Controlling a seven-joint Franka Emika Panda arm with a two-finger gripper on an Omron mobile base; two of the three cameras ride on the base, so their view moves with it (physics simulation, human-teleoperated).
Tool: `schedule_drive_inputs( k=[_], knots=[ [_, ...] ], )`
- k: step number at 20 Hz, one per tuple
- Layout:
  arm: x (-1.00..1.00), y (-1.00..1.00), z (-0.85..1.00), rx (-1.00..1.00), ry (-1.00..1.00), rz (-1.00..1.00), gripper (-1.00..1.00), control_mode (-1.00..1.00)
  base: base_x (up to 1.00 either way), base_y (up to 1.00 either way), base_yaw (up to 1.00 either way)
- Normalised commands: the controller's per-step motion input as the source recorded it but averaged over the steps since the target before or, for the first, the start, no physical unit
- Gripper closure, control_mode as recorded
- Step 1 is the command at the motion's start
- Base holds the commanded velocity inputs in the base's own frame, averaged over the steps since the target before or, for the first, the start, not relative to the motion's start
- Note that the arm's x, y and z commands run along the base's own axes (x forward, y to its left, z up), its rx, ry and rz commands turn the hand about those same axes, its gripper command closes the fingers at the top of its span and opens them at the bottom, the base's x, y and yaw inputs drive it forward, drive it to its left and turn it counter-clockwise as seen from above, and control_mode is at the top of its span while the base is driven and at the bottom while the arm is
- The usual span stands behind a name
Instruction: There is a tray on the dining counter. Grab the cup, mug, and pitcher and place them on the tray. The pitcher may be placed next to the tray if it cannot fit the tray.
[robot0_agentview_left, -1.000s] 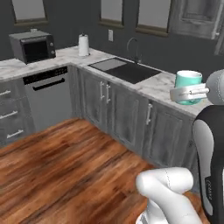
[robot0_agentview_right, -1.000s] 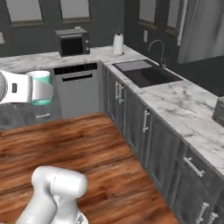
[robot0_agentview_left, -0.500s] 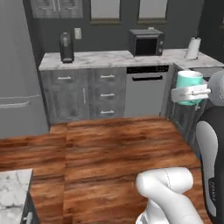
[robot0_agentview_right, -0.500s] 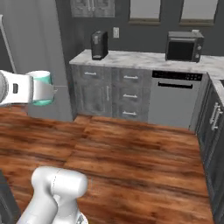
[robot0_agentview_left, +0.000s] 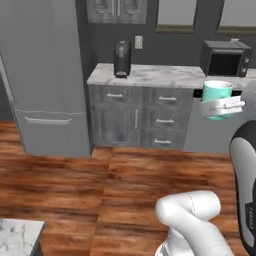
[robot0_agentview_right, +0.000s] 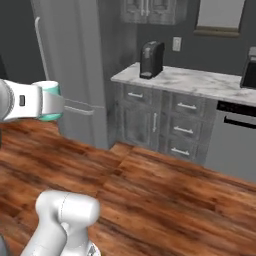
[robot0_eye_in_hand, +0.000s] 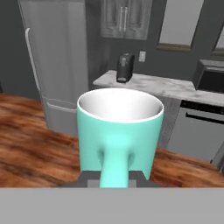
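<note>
Pincer (robot0_agentview_left: 225, 106): closed on the small teal mug with white inside and loop handle (robot0_agentview_left: 217, 99), carried upright in mid-air, handle turned back toward the hand in the hand view (robot0_eye_in_hand: 119, 135).

Beyond the pincer: grey marble-topped surface (robot0_agentview_left: 160, 75) over grey drawer cabinets (robot0_agentview_right: 170, 125). On it, a black coffee maker (robot0_agentview_left: 121, 59) ahead and to the left, and a black microwave (robot0_agentview_left: 225, 57) just behind the mug in the left base view.

Further left of the pincer: tall grey refrigerator (robot0_agentview_left: 47, 75).

Below the pincer: reddish-brown wooden plank floor (robot0_agentview_right: 165, 200), well apart from the mug.
</note>
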Motion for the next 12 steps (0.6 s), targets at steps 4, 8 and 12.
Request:
schedule_drive_inputs(
  k=[4,8,12],
  knots=[
    [0.00,0.00,0.00,0.00,0.00,0.00,1.00,1.00,1.00,-0.50,0.27],
    [0.00,0.00,0.00,0.00,0.00,0.00,1.00,1.00,1.00,-0.57,0.32],
    [0.00,0.00,0.00,0.00,0.00,0.00,1.00,1.00,1.00,-0.67,0.49]
  ],
)
